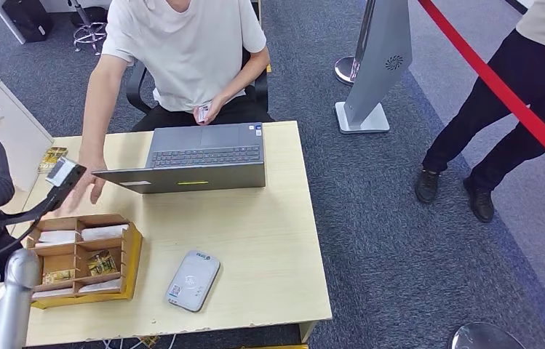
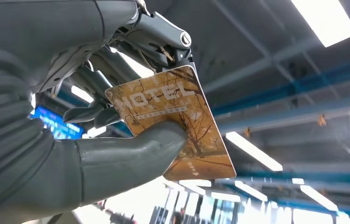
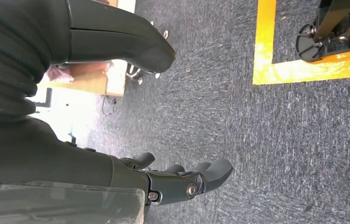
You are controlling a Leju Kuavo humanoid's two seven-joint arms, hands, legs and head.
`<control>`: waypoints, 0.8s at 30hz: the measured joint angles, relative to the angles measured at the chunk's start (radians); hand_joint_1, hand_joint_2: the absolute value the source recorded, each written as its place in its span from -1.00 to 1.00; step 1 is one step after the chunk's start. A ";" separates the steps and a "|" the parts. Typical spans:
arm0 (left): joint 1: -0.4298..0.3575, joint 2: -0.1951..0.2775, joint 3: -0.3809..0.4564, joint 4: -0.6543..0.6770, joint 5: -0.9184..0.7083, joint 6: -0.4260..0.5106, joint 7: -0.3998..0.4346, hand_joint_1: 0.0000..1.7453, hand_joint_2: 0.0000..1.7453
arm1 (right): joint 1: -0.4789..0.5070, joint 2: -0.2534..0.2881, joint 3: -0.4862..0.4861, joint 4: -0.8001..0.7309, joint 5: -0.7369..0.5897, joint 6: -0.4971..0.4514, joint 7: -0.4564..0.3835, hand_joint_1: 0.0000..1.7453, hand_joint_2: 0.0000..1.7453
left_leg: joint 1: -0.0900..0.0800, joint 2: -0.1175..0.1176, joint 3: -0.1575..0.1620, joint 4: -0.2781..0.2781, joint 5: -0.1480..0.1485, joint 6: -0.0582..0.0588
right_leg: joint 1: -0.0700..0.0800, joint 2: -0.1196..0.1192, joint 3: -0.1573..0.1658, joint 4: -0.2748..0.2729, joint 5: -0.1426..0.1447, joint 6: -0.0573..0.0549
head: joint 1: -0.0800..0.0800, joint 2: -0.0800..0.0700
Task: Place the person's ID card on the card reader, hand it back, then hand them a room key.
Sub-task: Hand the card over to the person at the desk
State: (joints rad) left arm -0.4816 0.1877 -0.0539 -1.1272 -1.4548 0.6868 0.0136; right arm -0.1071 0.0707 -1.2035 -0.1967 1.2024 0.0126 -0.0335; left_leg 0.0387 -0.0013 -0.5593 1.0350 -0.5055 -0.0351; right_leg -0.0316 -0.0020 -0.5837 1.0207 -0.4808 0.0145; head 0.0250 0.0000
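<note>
Holding a room key [image 2: 177, 126] in my left hand [image 2: 93, 140] right now: it's a brown card with HOTEL printed on it, pinched between the thick thumb under it and the darker fingers [image 2: 93, 81] behind it. In the wrist view the card stands against ceiling lights. From the head view the left arm is raised at the table's left edge, over the wooden card organizer [image 1: 134, 254], with the seated person's hand [image 1: 84, 190] just beside it. That person holds one small card [image 1: 202, 113] in the other hand, down at the lap; I can't tell if it's the ID. My right hand [image 3: 182, 179] hangs over grey carpet, fingers apart and lightly curled, nothing in them. On the table [image 1: 269, 233] I count one card reader [image 1: 193, 280], one open laptop [image 1: 196, 156] and one organizer with several cards in its slots. Two people are around, one seated and one standing at the right behind a red rope [image 1: 502, 91].
</note>
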 joint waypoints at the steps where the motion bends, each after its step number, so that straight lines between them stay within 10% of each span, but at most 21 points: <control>1: -0.030 0.007 -0.003 0.017 -0.009 0.002 0.002 1.00 1.00 | -0.002 0.000 0.003 0.000 0.004 0.001 0.002 -1.00 1.00 | 0.000 0.000 0.000 0.000 0.000 0.000 | 0.000 0.000 0.000 0.000 0.000 0.000 | 0.000 0.000; 24: -0.282 0.037 -0.045 0.231 -0.053 0.008 0.052 1.00 1.00 | -0.019 0.010 0.034 0.001 0.031 0.002 0.022 -1.00 1.00 | 0.000 0.001 0.000 0.000 0.000 0.000 | 0.000 0.001 -0.001 0.000 0.000 0.000 | 0.000 0.000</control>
State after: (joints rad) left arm -0.7639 0.2247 -0.0988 -0.8966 -1.5079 0.6952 0.0653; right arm -0.1260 0.0811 -1.1698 -0.1955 1.2333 0.0149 -0.0111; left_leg 0.0385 -0.0005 -0.5594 1.0354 -0.5052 -0.0349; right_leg -0.0317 -0.0010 -0.5842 1.0208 -0.4804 0.0146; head 0.0252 0.0000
